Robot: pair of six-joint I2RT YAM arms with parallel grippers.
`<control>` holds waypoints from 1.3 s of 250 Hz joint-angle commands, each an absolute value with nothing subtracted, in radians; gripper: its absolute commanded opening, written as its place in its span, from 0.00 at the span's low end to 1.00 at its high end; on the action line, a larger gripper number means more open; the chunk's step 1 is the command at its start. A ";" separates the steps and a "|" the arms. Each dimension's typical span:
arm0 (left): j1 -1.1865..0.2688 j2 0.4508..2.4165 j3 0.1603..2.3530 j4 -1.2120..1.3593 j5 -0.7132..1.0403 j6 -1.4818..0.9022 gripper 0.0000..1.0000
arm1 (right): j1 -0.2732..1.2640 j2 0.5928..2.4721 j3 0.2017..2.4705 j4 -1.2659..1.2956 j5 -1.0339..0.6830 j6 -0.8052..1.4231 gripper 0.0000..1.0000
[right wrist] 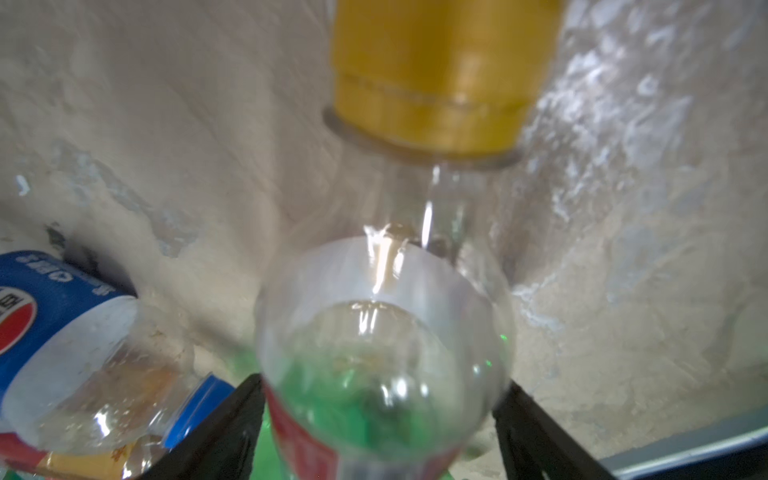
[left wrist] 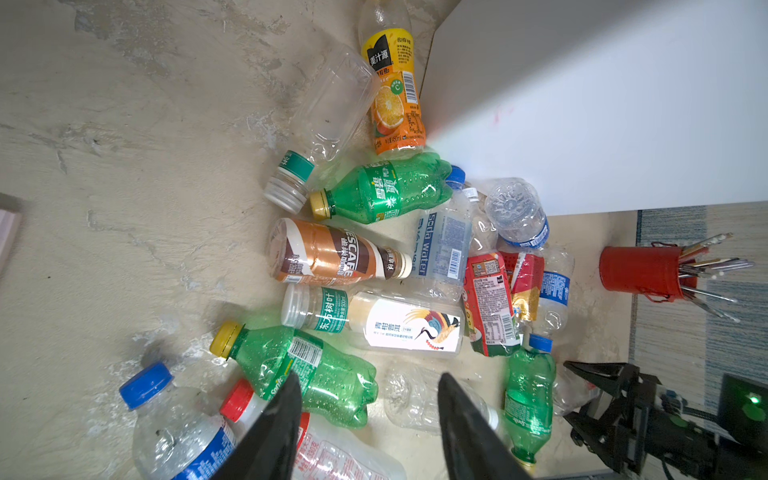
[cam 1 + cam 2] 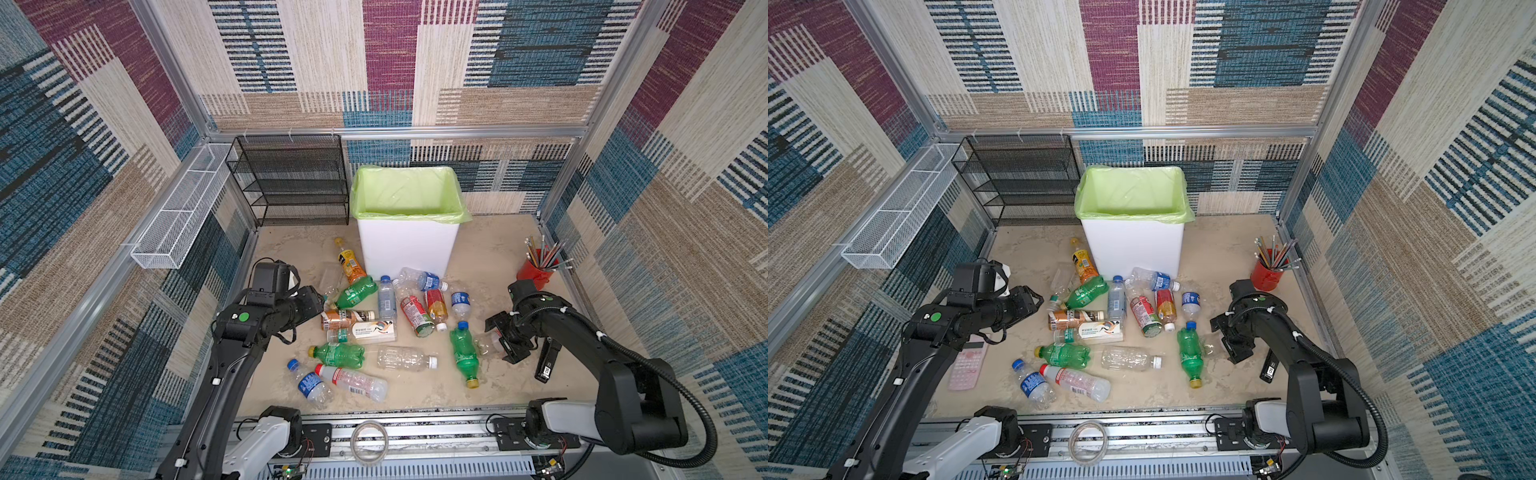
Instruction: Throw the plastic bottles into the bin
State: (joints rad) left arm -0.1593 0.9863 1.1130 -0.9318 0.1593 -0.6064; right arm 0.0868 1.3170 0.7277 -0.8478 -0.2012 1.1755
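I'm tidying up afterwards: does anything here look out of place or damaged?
Two things: a pink calculator lies half hidden under the left arm, and a clear tape roll sits on the metal rail, off the tabletop.

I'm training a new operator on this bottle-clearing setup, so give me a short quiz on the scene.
1. True or false: the bin lies tipped over.
2. The red cup holds: A pencils, B straws, C spoons.
3. Which claw has the yellow-capped clear bottle between its fingers?
Key: 1 false, it stands upright; 2 A; 3 the right claw.
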 commanded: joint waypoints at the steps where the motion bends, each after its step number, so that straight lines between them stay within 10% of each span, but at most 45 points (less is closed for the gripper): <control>1: -0.160 0.993 1.133 -0.930 0.160 -0.632 0.54 | 0.087 1.333 0.710 -0.771 -0.142 1.161 0.83; 138: -0.164 1.032 1.163 -0.919 0.156 -0.629 0.54 | 0.087 0.997 0.714 -0.699 -0.138 1.009 0.44; 197: -0.164 1.046 1.152 -0.872 0.181 -0.661 0.53 | 0.093 0.836 0.781 -0.129 -0.354 0.810 0.40; 262: -0.164 1.061 1.200 -0.867 0.167 -0.662 0.53 | 0.184 1.318 1.431 0.129 -0.372 0.672 0.40; 280: -0.164 1.067 1.221 -0.872 0.163 -0.657 0.53 | 0.241 1.547 1.787 0.020 -0.393 0.624 0.45; 325: -0.164 1.069 1.265 -0.893 0.139 -0.644 0.53 | 0.296 1.882 2.506 -0.350 -0.292 0.530 0.92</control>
State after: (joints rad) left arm -0.1646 1.0718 1.2392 -0.8890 0.1627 -0.6289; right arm 0.2882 1.7920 2.1841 -0.1303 -0.3660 0.6308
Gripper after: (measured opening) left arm 0.526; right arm 0.829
